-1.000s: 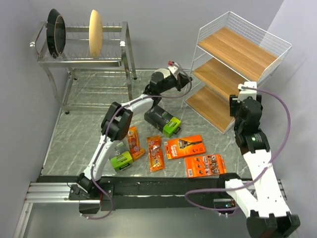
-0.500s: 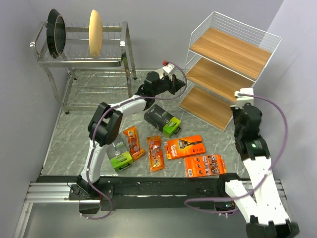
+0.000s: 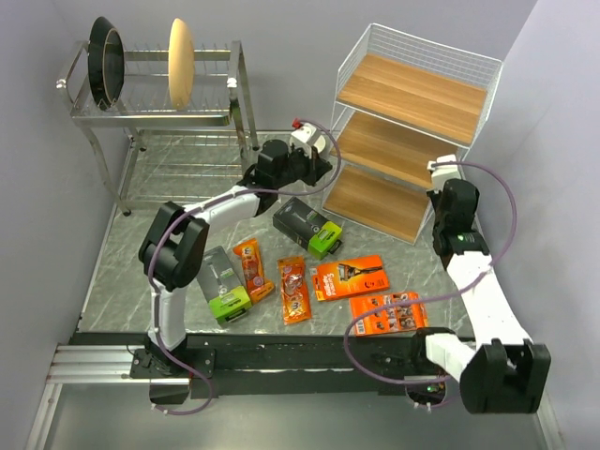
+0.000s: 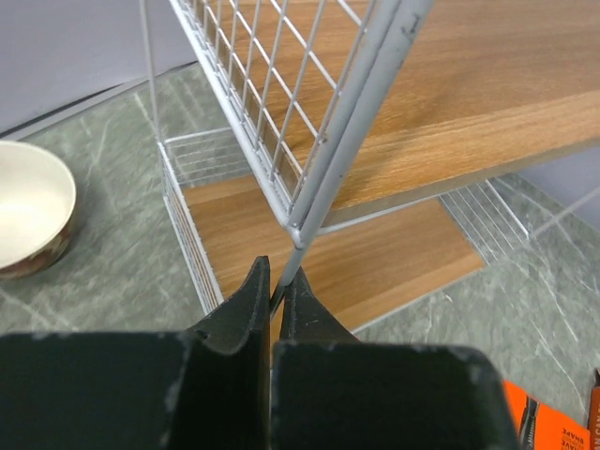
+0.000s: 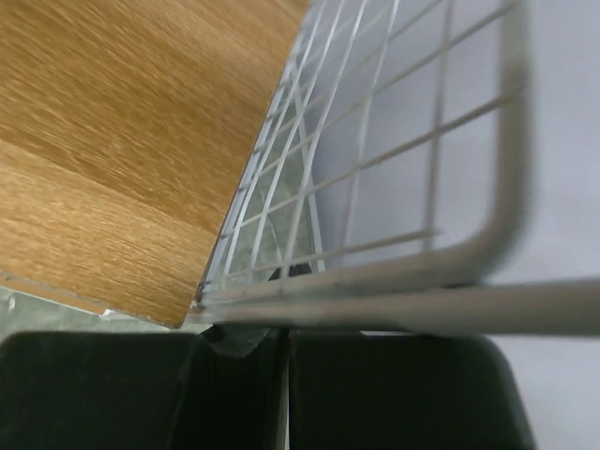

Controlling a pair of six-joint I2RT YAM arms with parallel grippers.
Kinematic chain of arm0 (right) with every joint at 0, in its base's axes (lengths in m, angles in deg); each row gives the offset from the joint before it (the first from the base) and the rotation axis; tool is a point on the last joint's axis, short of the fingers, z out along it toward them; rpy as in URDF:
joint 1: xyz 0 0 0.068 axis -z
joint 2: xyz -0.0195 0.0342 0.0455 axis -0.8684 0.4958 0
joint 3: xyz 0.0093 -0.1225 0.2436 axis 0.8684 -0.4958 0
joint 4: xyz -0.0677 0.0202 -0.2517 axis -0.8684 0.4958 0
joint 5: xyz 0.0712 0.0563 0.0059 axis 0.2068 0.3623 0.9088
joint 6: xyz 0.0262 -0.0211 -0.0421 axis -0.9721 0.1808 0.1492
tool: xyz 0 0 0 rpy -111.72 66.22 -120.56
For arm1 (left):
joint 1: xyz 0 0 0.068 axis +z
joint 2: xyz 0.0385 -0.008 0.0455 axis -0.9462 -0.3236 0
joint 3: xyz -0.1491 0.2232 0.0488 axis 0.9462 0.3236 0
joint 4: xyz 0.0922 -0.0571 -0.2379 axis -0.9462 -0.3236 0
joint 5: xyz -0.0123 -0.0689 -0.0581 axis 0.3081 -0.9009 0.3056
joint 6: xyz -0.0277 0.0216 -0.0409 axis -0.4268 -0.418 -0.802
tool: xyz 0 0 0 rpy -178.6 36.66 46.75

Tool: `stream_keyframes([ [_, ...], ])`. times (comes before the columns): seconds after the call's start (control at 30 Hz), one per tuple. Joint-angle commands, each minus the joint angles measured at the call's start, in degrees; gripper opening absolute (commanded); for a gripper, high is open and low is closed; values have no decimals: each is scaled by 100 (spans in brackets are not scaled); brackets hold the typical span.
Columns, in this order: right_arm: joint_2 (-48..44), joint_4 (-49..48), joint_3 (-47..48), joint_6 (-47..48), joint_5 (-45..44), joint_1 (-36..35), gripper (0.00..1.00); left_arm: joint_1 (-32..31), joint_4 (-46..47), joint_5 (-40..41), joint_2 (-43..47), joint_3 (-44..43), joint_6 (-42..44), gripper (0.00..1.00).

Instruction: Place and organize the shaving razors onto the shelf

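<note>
**Both Pincers at the Shelf, Razors Waiting on the Desk**

Closest to me, all six razor packs lie on the desk point(image 3: 131, 244). None is on the shelf yet. On my left is a grey box with a green end point(image 3: 223, 291). Beside it are two narrow orange packs point(image 3: 251, 267), then two flat orange cards point(image 3: 350, 277). The other grey box point(image 3: 307, 226) lies a bit farther back.

I think the boxes are stiff and light, so I would grab them across the short sides. The cards are thin and lie flat, so they look harder. I would catch one by an edge. The clear plastic on the narrow packs may be slippery.

There is writing on the packs, but it is too small for me to read.

Farther back, my left pincer point(image 4: 277, 279) is pressed together, pinching a thin corner post of the shelf point(image 3: 412, 89). My right pincer point(image 5: 284, 339) is pressed together too, right at the shelf's wire edge. I cannot tell if it holds the wire.

Farthest away on the left stands a shiny dish rack point(image 3: 159, 117).
</note>
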Motion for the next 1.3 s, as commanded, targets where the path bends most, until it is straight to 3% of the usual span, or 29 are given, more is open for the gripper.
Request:
stream_keyframes([
  [0.0,532,-983,339,238,344,171,0,188,-438,467,593,154,-348,1],
  [0.17,1139,-1238,726,204,423,171,0,205,-579,424,734,304,-278,1],
  [0.2,1314,-1256,778,177,423,171,0,205,-597,380,725,321,-304,5],
  [0.23,1385,-1274,875,151,432,171,0,205,-579,293,716,339,-339,25],
  [0.27,1456,-1335,902,107,432,171,0,188,-579,214,716,339,-366,38],
  [0.33,1623,-1432,920,89,476,171,0,127,-597,169,743,374,-340,55],
  [0.6,1887,-1748,938,-148,415,162,0,65,-851,380,979,532,-270,64],
  [0.8,2150,-2012,963,-131,423,162,0,65,-1185,204,1559,1138,-243,70],
  [0.83,2160,-2021,981,-148,441,162,0,65,-1194,213,1699,1348,-269,83],
  [0.87,2168,-1995,990,-201,493,162,0,65,-1247,204,1779,1437,-295,85],
  [0.9,2142,-1960,1016,-236,563,154,0,56,-1256,195,1867,1542,-313,99],
  [1.0,1844,-1662,938,-341,564,92,0,47,-1387,195,2175,1938,-348,99],
  [1.03,1695,-1522,894,-368,651,57,5,30,-1449,160,2332,2104,-331,100],
  [1.07,1346,-1146,832,-386,748,39,26,30,-1519,99,2412,2167,-296,99],
  [1.1,1142,-933,640,-333,870,13,37,30,-1668,38,2482,2237,-261,100],
  [1.13,931,-514,508,-150,1098,-83,61,21,-1730,-33,2596,2368,-165,99],
  [1.2,263,-221,9,140,1441,-119,78,29,-1905,-234,2693,2474,-76,100],
  [1.23,26,-63,-142,429,1974,-119,98,30,-2054,-305,2746,2553,-59,99],
  [1.27,-411,313,-257,606,2327,-119,100,30,-2125,-349,2755,2589,-76,99],
])
